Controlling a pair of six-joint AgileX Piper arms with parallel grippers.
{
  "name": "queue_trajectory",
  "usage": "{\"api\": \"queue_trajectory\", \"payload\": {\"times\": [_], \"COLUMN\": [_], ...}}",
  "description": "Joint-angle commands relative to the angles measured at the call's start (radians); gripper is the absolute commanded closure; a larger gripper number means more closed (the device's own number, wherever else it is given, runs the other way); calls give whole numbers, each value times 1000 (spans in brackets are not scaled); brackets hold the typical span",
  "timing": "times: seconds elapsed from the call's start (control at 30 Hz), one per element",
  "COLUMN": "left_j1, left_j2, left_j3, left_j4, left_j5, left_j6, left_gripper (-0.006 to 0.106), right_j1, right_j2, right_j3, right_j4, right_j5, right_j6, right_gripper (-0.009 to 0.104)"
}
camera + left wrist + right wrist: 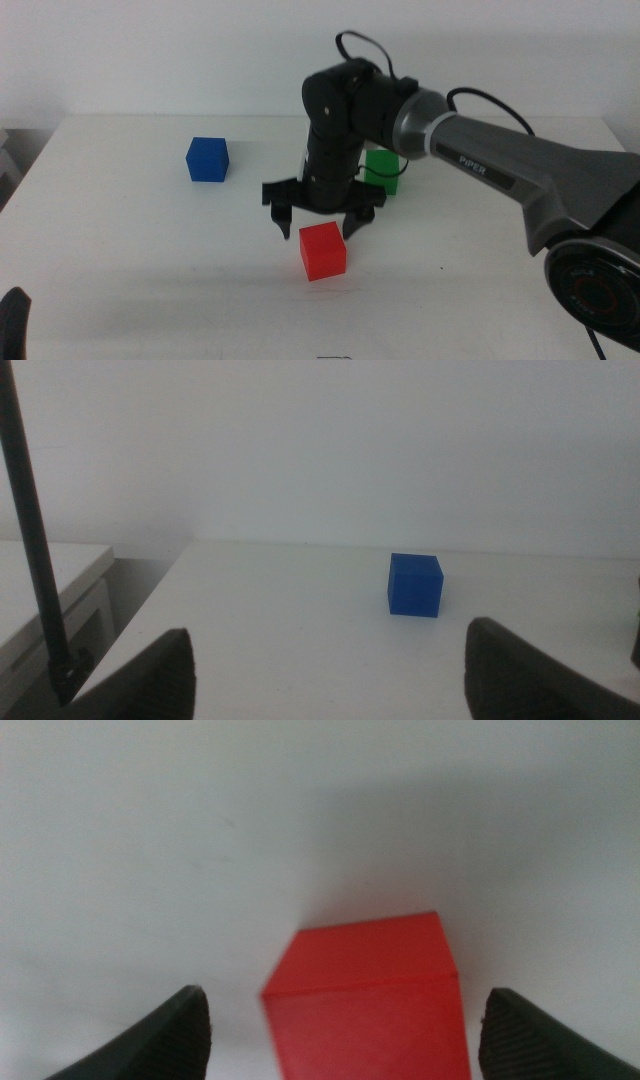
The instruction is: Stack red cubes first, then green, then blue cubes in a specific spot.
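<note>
- My right gripper (318,222) hangs above the table, jaws spread wide, nothing between them; the red cube (323,250) sits just below, slightly toward 5 o'clock of the gripper's centre in the middle view.
- Right wrist view: red cube (367,995) lies between the two jaw tips, not touching either.
- Judgement: the cube looks rigid, light, with matte flat faces, so grip should be sure. I would take hold on two opposite side faces, jaws square to them, since its edges look turned somewhat against the jaw line.
- Green cube (382,171) is behind my wrist at 1 o'clock from red, partly hidden; same plain matte form.
- Blue cube (208,159) stands well apart at 10 o'clock.
- Table (120,250): smooth white, no marked stacking spot visible.
- My left gripper (330,660) waits at the near left edge, jaws apart, empty, facing the blue cube (415,585).
</note>
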Motion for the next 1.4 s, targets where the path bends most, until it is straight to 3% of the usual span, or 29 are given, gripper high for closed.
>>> {"api": "queue_trajectory", "payload": {"times": [0.0, 0.13, 0.37, 0.43, 0.53, 0.7, 1.37], "left_j1": [-3, -3, -3, -3, -3, -3, -3], "left_j2": [-17, -17, -17, -17, -17, -17, -17], "left_j3": [-3, -3, -3, -3, -3, -3, -3], "left_j4": [-8, -8, -8, -8, -8, -8, -8], "left_j5": [-76, -76, -76, -76, -76, -76, -76], "left_j6": [-10, -10, -10, -10, -10, -10, -10], "left_gripper": [11, 11, 11, 11, 11, 11, 11], "right_j1": [-5, -16, -69, -84, -102, -131, -185], "right_j2": [-99, -132, -148, -146, -140, -110, 29], "right_j3": [-54, -66, -78, -78, -78, -78, -85], "right_j4": [-13, -88, -281, -354, -414, -436, -439], "right_j5": [79, 79, 63, 25, -66, -201, -311], "right_j6": [-25, -25, -6, 4, 13, 10, 14], "right_gripper": [20, 20, 20, 20, 20, 20, 20]}}
